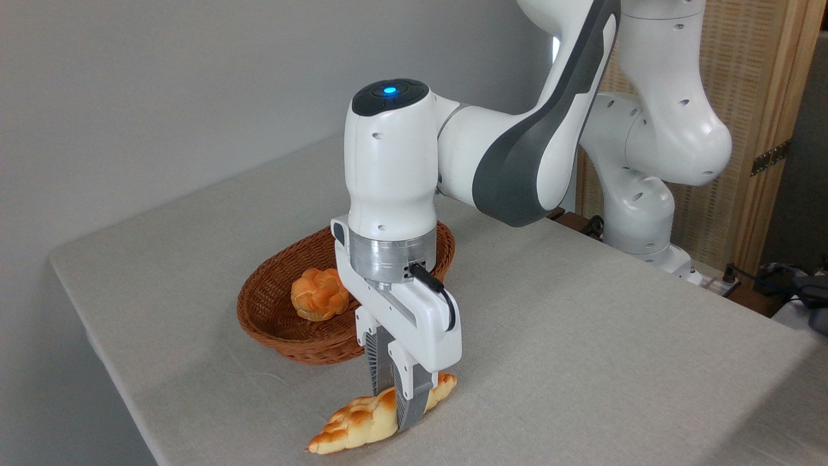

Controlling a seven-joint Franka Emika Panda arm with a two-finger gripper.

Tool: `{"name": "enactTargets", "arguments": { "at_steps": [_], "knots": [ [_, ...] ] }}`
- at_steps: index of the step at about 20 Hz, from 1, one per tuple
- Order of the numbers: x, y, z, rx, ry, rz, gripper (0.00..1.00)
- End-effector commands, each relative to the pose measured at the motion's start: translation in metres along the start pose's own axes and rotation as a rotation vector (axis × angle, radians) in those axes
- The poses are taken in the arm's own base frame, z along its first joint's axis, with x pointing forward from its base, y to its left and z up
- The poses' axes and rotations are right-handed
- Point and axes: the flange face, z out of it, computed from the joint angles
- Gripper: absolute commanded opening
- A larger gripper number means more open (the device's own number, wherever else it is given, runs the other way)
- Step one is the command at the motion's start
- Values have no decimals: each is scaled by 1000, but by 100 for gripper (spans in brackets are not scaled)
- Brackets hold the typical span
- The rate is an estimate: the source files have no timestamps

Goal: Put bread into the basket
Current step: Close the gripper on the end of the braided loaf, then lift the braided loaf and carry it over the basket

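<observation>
The bread (352,424), a long braided loaf in pale yellow with toasted patches, lies on the table near the front edge. My gripper (396,408) comes straight down on its middle, one finger behind the loaf and one in front, both still closing in on it. The loaf still rests on the cloth. The basket (310,346), oval reddish-brown wicker, stands just behind and to the left of the gripper, partly hidden by the wrist.
A small round orange bun (319,294) sits inside the basket. The grey table's left edge (97,336) and front edge are close by. The arm's base stands at the back right, near cables and a wooden screen.
</observation>
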Motion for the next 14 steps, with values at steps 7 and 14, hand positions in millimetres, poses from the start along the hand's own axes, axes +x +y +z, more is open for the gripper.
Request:
{"name": "enactTargets", "arguments": {
  "at_steps": [7, 14],
  "knots": [
    [-3, 0, 7, -4, 9, 5, 36],
    [-5, -7, -12, 23, 28, -5, 36]
  ]
}}
